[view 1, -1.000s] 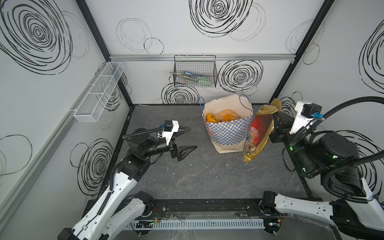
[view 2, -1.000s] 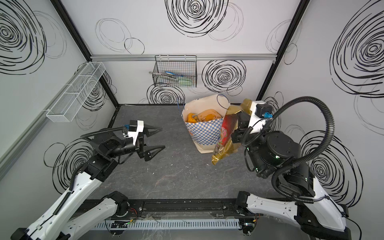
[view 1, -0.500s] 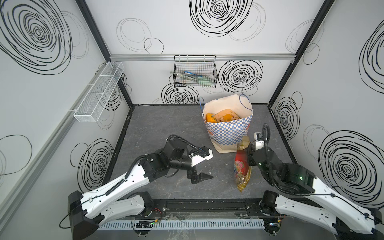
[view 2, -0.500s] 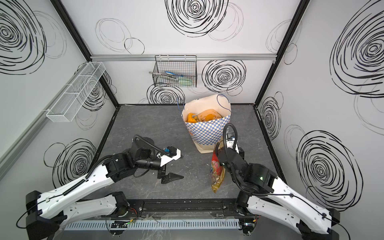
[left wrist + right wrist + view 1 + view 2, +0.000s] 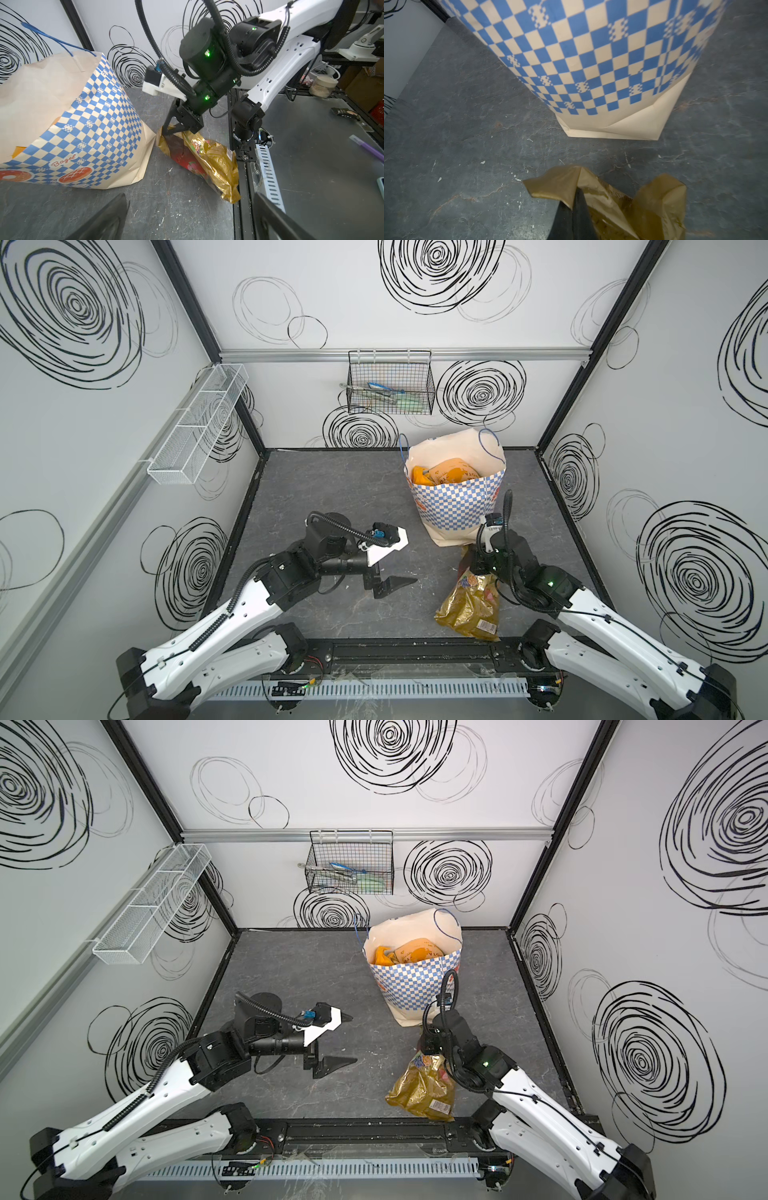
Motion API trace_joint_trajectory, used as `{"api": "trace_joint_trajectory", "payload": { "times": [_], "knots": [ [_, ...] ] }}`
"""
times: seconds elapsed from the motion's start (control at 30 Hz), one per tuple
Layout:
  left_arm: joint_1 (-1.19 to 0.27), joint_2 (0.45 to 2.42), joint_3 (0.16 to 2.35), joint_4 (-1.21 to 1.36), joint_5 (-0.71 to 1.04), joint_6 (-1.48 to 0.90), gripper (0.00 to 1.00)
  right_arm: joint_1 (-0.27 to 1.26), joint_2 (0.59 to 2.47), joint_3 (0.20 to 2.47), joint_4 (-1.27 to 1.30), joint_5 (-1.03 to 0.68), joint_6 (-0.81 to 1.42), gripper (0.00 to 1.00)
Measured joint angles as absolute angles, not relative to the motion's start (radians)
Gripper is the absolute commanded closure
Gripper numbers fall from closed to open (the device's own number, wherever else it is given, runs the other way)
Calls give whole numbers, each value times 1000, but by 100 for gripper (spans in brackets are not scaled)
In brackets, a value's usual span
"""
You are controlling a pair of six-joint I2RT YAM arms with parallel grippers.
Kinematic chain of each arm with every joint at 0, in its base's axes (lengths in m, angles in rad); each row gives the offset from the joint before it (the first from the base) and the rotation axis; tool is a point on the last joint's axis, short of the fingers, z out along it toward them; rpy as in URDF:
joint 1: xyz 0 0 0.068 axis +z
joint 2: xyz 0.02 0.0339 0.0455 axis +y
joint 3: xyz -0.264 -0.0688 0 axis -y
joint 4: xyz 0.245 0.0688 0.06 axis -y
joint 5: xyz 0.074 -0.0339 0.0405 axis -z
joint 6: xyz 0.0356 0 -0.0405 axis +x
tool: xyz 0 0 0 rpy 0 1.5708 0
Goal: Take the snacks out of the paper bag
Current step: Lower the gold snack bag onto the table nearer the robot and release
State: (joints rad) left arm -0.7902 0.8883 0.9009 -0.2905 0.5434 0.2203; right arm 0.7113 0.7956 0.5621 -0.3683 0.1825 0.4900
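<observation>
The paper bag [image 5: 457,510] [image 5: 415,990] stands upright at the back right of the floor, with orange packets [image 5: 420,477] and a tan-orange packet [image 5: 455,472] showing in its open mouth. A large gold snack packet [image 5: 469,608] [image 5: 420,1088] lies on the floor in front of the bag, near the front rail. My right gripper [image 5: 468,566] [image 5: 578,192] is shut on the packet's upper edge, as the left wrist view [image 5: 167,133] confirms. My left gripper [image 5: 351,1039] [image 5: 190,218] hovers open and empty left of the packet.
A black wire basket [image 5: 390,385] hangs on the back wall and a white mesh shelf [image 5: 199,423] on the left wall. The black front rail [image 5: 415,651] runs just in front of the packet's lower end. Grey floor lies between my left gripper and the bag.
My right arm has swung down from beside the bag to the front right, bringing the gold packet from hanging upright to lying on the floor. My left arm moved toward the centre front.
</observation>
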Motion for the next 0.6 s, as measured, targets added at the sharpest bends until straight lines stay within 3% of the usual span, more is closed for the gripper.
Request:
{"api": "trace_joint_trajectory", "payload": {
  "times": [0.33, 0.53, 0.6],
  "knots": [
    [-776, 888, 893, -277, 566, 219, 4, 736, 980, 504, -122, 59, 526, 100],
    [-769, 884, 886, -262, 571, 217, 4, 834, 1216, 598, -33, 71, 512, 100],
    [-767, 881, 884, -264, 563, 219, 4, 853, 1304, 663, -25, 65, 511, 92]
  ]
}}
